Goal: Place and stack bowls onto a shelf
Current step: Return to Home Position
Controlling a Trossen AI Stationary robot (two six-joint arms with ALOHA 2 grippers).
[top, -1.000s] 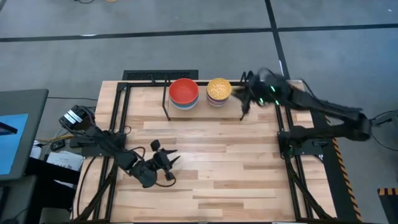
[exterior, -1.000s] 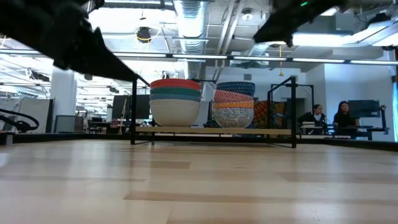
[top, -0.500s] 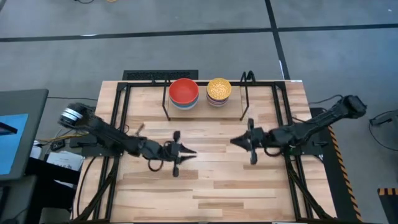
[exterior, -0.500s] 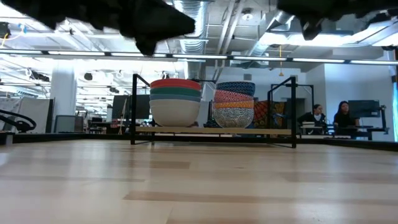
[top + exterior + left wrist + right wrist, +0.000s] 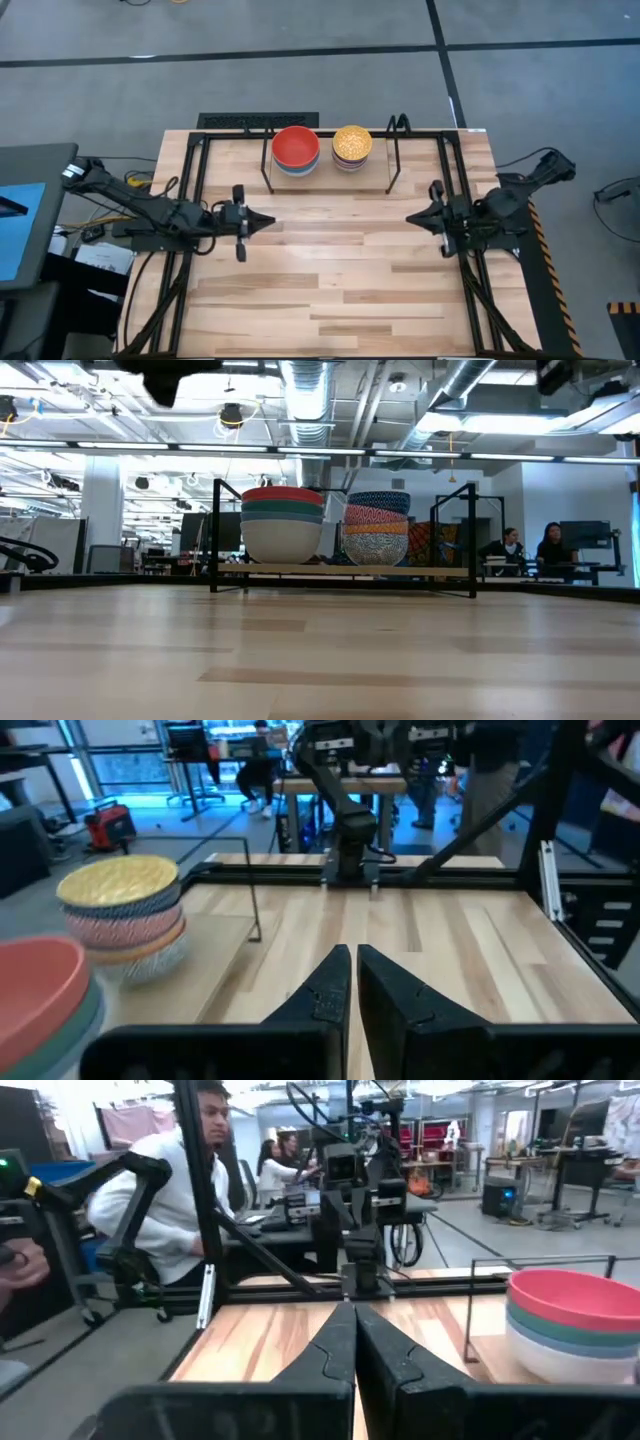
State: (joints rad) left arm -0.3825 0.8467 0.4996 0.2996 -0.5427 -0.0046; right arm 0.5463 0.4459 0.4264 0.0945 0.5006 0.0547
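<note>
Looking straight down, only the top bowls show: a red bowl (image 5: 296,148) and a yellow bowl (image 5: 351,143), side by side at the far edge of the table (image 5: 330,290). The low view shows what that hides. On the shelf (image 5: 400,569) stand two stacks, each four deep: red over green over blue over white, and beside it the patterned ones. The left end effector (image 5: 262,221) and right end effector (image 5: 415,217) face each other across the table, well apart from the shelf. The wrist views show both clenched on nothing.
</note>
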